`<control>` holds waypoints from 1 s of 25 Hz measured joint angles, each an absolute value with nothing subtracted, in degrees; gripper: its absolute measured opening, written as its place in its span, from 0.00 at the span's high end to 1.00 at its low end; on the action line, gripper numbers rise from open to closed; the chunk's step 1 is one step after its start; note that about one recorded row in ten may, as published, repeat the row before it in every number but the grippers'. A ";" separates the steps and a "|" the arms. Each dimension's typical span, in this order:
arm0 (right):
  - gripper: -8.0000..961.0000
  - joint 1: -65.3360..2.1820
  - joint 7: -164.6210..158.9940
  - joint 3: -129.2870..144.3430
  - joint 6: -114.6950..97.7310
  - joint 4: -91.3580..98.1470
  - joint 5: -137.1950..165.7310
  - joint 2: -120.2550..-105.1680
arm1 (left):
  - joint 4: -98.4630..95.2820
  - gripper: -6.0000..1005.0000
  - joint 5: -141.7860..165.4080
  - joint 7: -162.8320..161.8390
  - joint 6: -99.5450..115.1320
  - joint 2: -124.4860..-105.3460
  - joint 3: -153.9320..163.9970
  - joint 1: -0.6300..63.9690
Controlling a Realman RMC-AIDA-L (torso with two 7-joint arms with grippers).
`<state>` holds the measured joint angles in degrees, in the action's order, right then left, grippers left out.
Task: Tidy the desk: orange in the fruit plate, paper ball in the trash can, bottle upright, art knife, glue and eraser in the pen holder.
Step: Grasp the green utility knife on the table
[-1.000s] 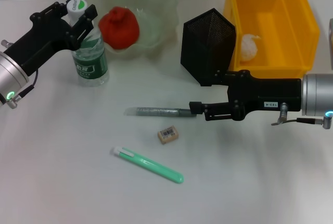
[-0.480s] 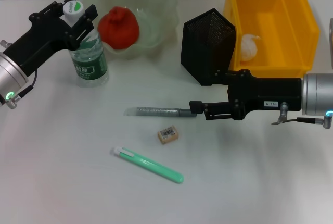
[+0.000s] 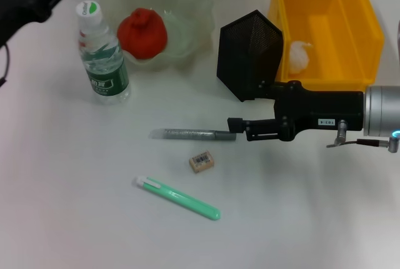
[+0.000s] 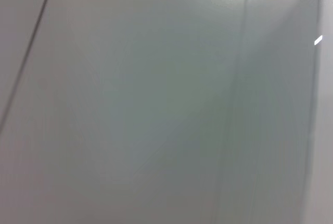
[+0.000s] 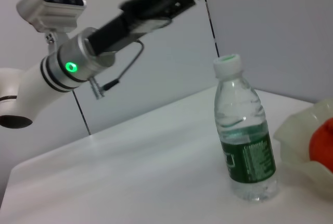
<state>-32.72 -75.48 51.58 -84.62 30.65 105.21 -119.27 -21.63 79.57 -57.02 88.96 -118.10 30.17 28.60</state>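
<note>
The white counter (image 3: 75, 219) bears an upright bottle (image 3: 101, 56) upper left, fruit plate (image 3: 187, 6), pen holder (image 3: 247, 53), trash can (image 3: 325, 25), and centrally a grey stick (image 3: 187, 134), eraser (image 3: 202, 161) and green knife (image 3: 178, 198).

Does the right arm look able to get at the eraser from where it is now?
Probably yes. The right gripper hovers well above the end of the grey stick, and the eraser lies just nearer on bare desk, with nothing between them.

The bottle (image 3: 102, 53) is clear with a green label and white cap. The orange (image 3: 143, 32) is red-orange. The plate (image 3: 187, 6) is pale green. The bin (image 3: 365, 25) is yellow, the mesh cup (image 3: 249, 53) black, the desk (image 3: 75, 206) white
</note>
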 joint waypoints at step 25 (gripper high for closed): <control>0.14 -29.89 -81.24 51.55 -96.18 39.70 112.14 -116.68 | -44.09 0.21 117.39 -68.55 107.25 -111.94 39.11 25.18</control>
<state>-29.89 -81.24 51.55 -96.18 39.70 112.14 -116.68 -44.09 117.39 -68.55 107.25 -111.94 39.11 25.18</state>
